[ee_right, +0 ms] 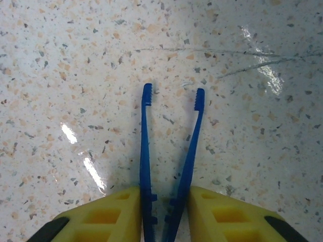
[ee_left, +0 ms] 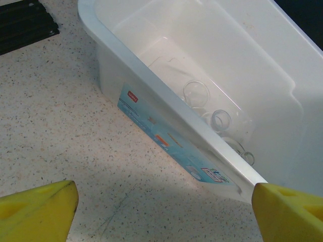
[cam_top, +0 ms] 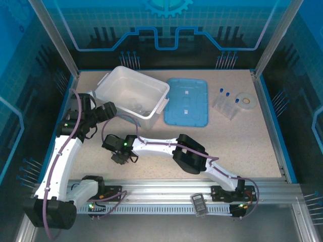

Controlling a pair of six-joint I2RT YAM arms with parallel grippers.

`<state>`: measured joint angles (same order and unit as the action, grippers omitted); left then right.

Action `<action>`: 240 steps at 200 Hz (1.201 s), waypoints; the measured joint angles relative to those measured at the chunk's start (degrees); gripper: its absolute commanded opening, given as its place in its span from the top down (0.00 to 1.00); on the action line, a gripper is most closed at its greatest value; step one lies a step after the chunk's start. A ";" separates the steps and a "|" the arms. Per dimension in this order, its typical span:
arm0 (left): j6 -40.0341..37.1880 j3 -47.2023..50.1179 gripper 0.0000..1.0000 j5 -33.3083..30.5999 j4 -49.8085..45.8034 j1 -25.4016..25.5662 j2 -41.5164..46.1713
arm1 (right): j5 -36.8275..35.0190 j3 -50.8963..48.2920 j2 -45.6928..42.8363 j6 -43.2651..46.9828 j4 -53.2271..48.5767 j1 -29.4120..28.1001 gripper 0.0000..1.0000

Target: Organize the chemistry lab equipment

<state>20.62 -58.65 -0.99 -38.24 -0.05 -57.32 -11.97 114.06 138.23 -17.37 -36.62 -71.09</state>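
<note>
So the step in hand was the tweezers pickup, as far as I could judge. The right claw [ee_right: 164, 218] had its two yellow pads pinched narrow on the back end of the blue tweezers [ee_right: 146, 151]. Their tips pointed away from it and stood a bit splayed over the speckled desk [ee_right: 60, 60]. I honestly couldn't tell whether the tweezers were off the surface or just lying flat on it.

From above, that claw [cam_top: 119, 155] sat on the near left part of the desk, just near of the white bin [cam_top: 146, 79].

The left claw [ee_left: 162, 204] was wide apart and held nothing. It hung right beside the bin's near left wall [ee_left: 166, 96]. Through its camera you could see a few clear beakers [ee_left: 197, 93] already down in the bin, so the glass looked sorted.

Over on the far right, the slim tubes [cam_top: 225, 98] with blue caps lay next to a white tape ring [cam_top: 246, 100]. The blue lid [cam_top: 187, 101] lay flat between them and the bin.

My guess for the next move:
- Lift the tweezers straight up without loosening the pinch.
- Swing them away from the arms and over the bin rim.
- Let go above the glass, low enough that nothing gets knocked.

The grip was far back on a thin springy thing, so it could twist or slip on the way. After that I'd say the tubes were left to do, then maybe the lid.
</note>
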 measured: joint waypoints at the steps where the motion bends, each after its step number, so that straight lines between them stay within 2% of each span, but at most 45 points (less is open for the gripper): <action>1: 0.00 0.00 0.10 0.00 0.00 0.00 0.00 | 0.02 -0.02 -0.02 0.02 0.02 0.00 0.73; 79: 0.00 0.00 0.10 0.00 0.00 0.00 0.00 | -0.92 -4.55 -2.91 1.40 1.46 0.50 0.78; 240: 0.26 0.66 0.08 -2.54 1.07 -1.46 3.39 | -3.96 -7.87 -19.63 8.33 -0.74 6.12 0.79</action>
<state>20.88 -58.00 -3.53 -37.17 -1.52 -53.93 -15.92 106.19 118.61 -9.04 -37.36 -64.97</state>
